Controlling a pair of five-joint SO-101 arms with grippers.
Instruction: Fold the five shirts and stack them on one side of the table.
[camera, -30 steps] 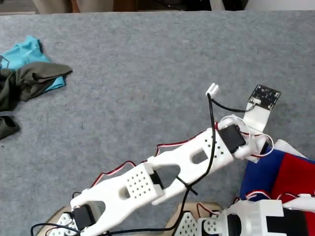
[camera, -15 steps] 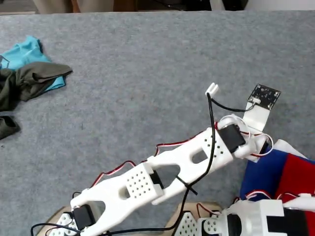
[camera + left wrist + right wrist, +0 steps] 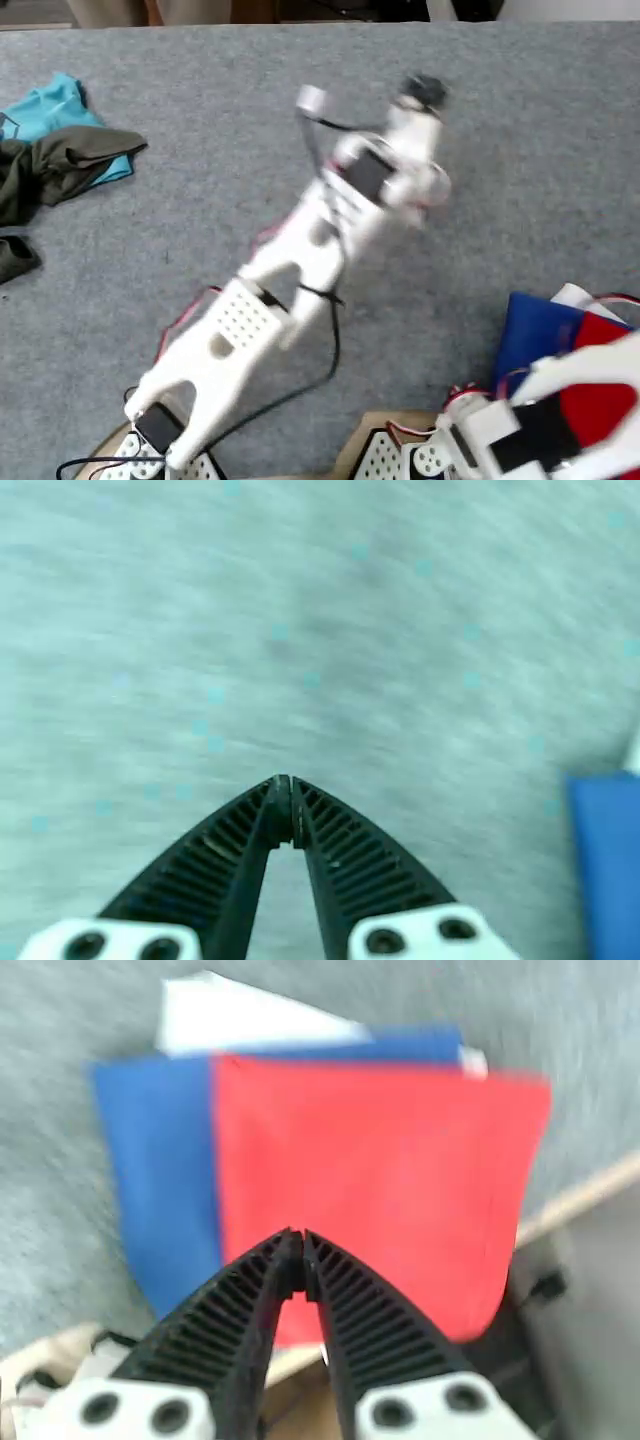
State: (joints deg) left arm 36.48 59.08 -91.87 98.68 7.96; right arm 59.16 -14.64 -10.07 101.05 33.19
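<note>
My left fingers (image 3: 285,805) are pinched right together, tip against tip, with nothing between them. Below them it's bare grey desk (image 3: 300,620), and an edge of the blue shirt (image 3: 606,865) shows off to one side, well apart from the tips.

My right fingers (image 3: 297,1252) are pressed tight together as well, and empty. They hang over the folded pile. The red shirt (image 3: 380,1180) lies on top, the blue shirt shows along one side beneath it, and a corner of a white shirt (image 3: 240,1020) pokes out from under both.

From the high view, my left arm (image 3: 300,250) stretches from the near edge out over the middle of the desk. My right arm (image 3: 540,430) sits low at the near right corner, partly across the pile.

Over at the far left edge, well apart from that pile, a teal shirt (image 3: 55,105) lies crumpled. A dark olive shirt (image 3: 65,160) is bunched across it, touching it. One more dark scrap of cloth (image 3: 15,258) lies near them at the edge, and I can't tell whether it's a separate shirt.
</note>
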